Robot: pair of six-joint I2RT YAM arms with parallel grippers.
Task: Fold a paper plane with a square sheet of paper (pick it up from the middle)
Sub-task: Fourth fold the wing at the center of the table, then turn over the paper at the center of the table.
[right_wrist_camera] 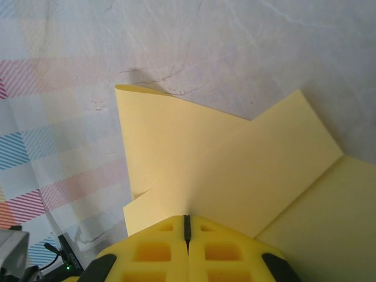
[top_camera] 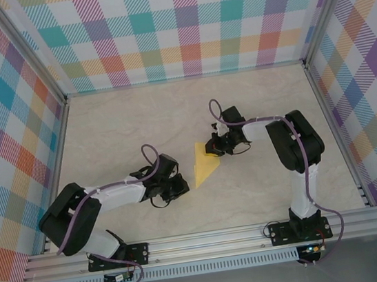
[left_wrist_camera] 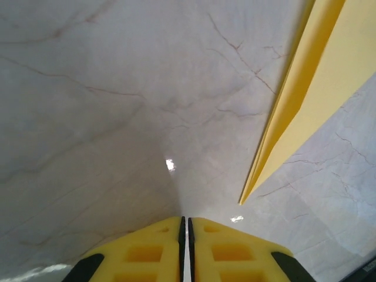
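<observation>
The paper (top_camera: 203,163) is partly folded, with creased flaps, but it is not yet a dart. The right gripper (right_wrist_camera: 187,218) pinches its edge; the left gripper (left_wrist_camera: 185,219) is slightly open and empty nearby.

No text, label, brand, number or sign can be read on anything here.

**Yellow, Marble, Plaid**

The square sheet of paper (top_camera: 203,165) is plain yellow. The table (top_camera: 137,120) is cream marble with thin brown veins. The walls (top_camera: 159,26) wear plaid in teal, pink, orange, purple and white. The left gripper (left_wrist_camera: 185,220) and right gripper (right_wrist_camera: 187,218) show yellow fingers edged in black.
</observation>
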